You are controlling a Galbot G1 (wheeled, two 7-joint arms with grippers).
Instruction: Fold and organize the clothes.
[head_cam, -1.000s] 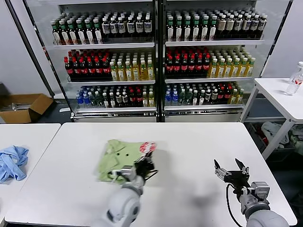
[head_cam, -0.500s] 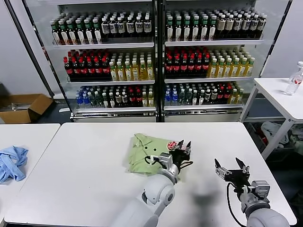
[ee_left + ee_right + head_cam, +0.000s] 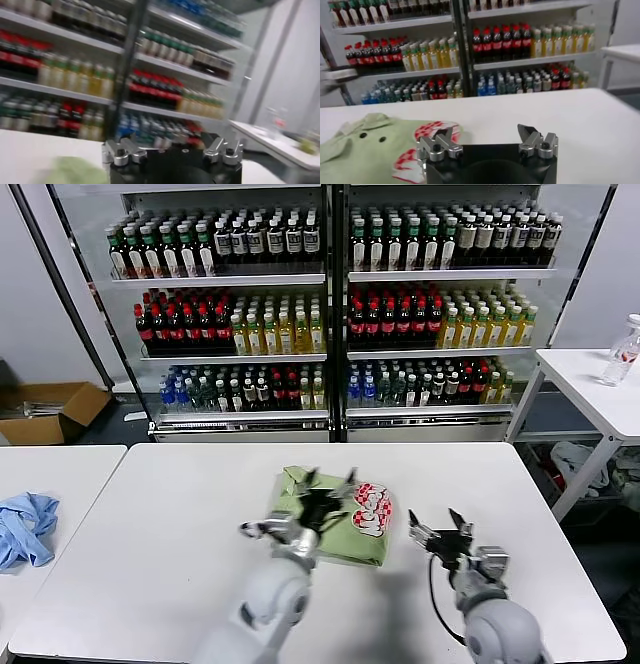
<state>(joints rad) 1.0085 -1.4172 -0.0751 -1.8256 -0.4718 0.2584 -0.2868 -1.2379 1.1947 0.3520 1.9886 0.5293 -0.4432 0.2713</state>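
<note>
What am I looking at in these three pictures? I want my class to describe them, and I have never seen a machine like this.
It is a robot with two arms, each ending in a two-fingered gripper. One picture looks down from its head; the other two come from cameras on its wrists.

On the white table lies a folded light green polo shirt with a red-and-white patch. The left gripper hangs open over the shirt and holds nothing. The right gripper, also open and empty, is beside the shirt.

A light blue cloth lies on a second table. Behind stand coolers full of bottles.
</note>
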